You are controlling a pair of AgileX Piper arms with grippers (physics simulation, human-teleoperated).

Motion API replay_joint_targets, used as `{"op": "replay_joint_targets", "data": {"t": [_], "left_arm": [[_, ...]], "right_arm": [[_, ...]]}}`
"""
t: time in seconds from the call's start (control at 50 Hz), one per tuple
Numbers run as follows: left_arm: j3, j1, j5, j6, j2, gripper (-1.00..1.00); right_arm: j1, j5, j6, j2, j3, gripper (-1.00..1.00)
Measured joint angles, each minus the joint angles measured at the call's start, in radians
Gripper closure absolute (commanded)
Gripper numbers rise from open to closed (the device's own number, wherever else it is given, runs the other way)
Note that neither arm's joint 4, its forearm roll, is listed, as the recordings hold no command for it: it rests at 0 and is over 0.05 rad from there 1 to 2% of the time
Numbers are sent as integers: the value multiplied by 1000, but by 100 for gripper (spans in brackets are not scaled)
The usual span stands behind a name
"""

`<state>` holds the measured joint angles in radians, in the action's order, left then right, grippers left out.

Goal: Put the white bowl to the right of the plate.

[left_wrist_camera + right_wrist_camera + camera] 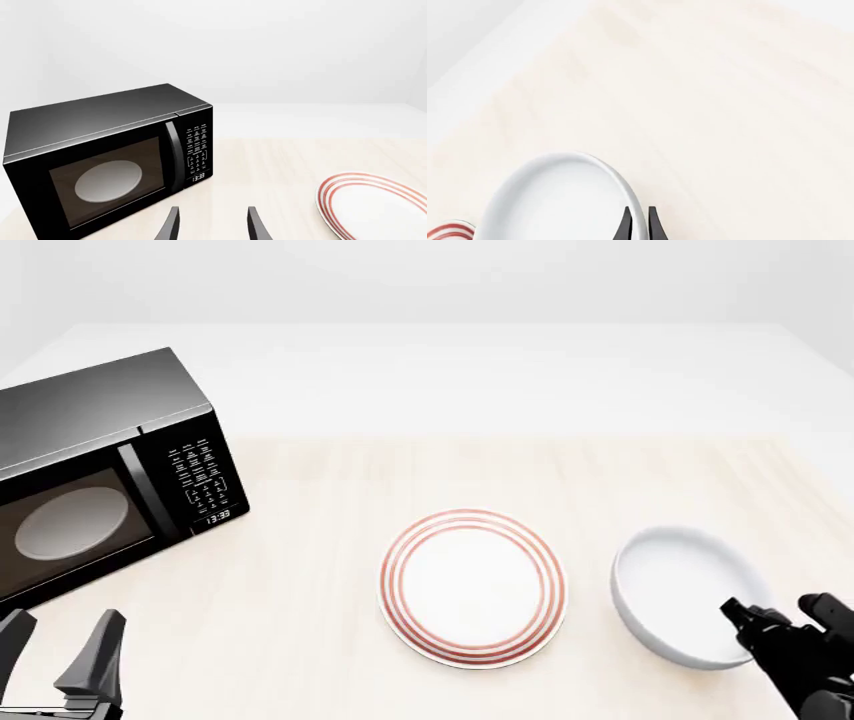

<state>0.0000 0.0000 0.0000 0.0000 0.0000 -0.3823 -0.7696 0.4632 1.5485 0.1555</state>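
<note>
The white bowl (681,585) sits on the table just right of the red-ringed plate (474,585), a narrow gap between them. My right gripper (747,625) is at the bowl's near right rim. In the right wrist view its fingers (626,226) are shut on that rim of the bowl (554,200), one inside and one outside. A sliver of the plate (447,232) shows to the left of the bowl. My left gripper (56,650) hangs open and empty at the near left, in front of the microwave. In the left wrist view the left gripper (213,227) has the plate (373,210) off to one side.
A black microwave (94,470) with its door closed stands at the left of the table, and also fills much of the left wrist view as the microwave (107,150). The light wooden tabletop (507,470) stretches behind the plate and bowl.
</note>
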Motion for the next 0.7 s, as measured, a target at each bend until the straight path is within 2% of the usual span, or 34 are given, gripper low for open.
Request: {"op": "replay_joint_targets", "data": {"t": [0.52, 0.68, 0.7], "left_arm": [[0, 0, 0, 0, 0, -100], [0, 0, 0, 0, 0, -100], [0, 0, 0, 0, 0, -100]], "right_arm": [[-1, -100, 20, 82, -23, 100], [-2, -104, 23, 81, -29, 100], [-1, -102, 23, 78, -30, -100]]}}
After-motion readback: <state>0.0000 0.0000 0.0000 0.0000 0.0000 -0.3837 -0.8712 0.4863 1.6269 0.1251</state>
